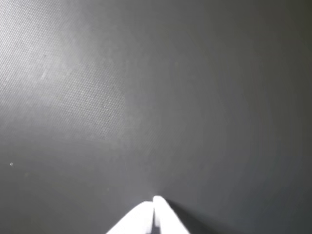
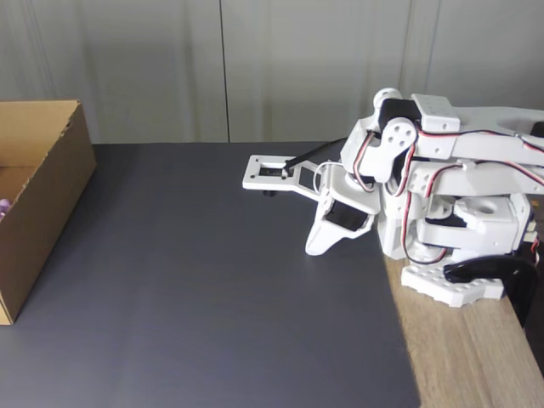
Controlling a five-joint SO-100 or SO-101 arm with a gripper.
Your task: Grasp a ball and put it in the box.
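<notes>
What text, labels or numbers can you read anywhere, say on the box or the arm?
None. The box has plain brown sides, the white arm carries no legible marking in the fixed view, and the dark mat is blank. The wrist view has bare mat and the shut gripper, no writing.

hobby desk | arm (image 2: 425,178) clamped on wooden desk (image 2: 476,357) | dark mat (image 2: 212,297)

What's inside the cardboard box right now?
In the fixed view, the open brown corrugated cardboard box shows a small pink-purple patch at the frame's left edge, possibly the ball. The near wall and frame edge hide the rest of its interior.
</notes>
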